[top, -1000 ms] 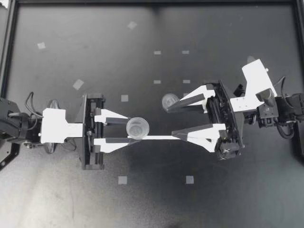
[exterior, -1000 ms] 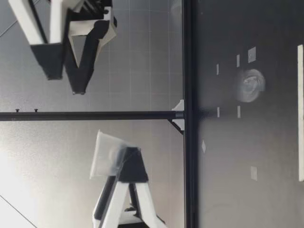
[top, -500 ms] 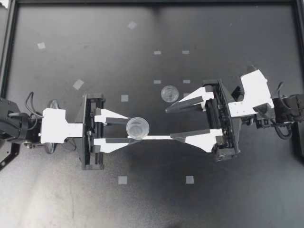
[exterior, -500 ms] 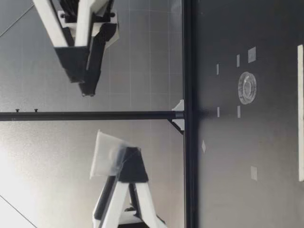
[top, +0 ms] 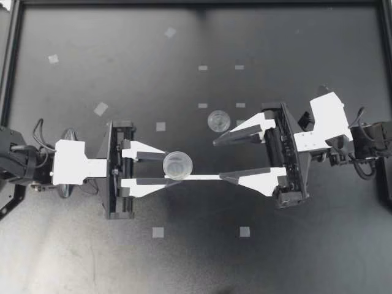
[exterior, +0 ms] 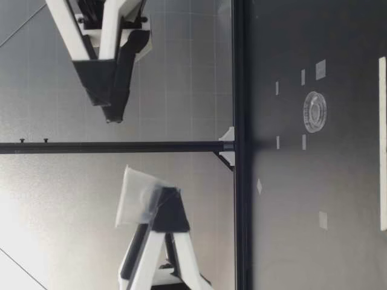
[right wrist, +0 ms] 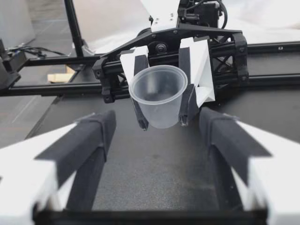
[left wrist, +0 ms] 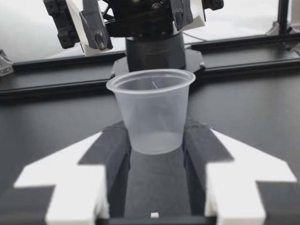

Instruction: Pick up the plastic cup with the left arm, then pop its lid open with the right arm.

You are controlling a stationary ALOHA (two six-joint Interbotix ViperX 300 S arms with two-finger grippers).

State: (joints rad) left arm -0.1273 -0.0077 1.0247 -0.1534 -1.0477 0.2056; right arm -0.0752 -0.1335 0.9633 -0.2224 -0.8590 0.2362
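Left end effector (top: 166, 168) clamped on clear cup (top: 177, 165), cup upright and raised above the desk (top: 92, 257), right end effector (top: 218, 160) spread wide and empty, just beside the cup and facing it, small clear lid (top: 218, 120) flat on desk, near the cup but apart.

A robotics lab: a matte black desk (top: 196, 263) fenced by a black metal frame (top: 196, 3), grey tape squares (top: 158, 232) stuck on it, my left claw (top: 171, 167) and my right claw (top: 218, 160) on white-and-black robot arms (top: 70, 164), plain grey wall panels (exterior: 181, 72) behind.
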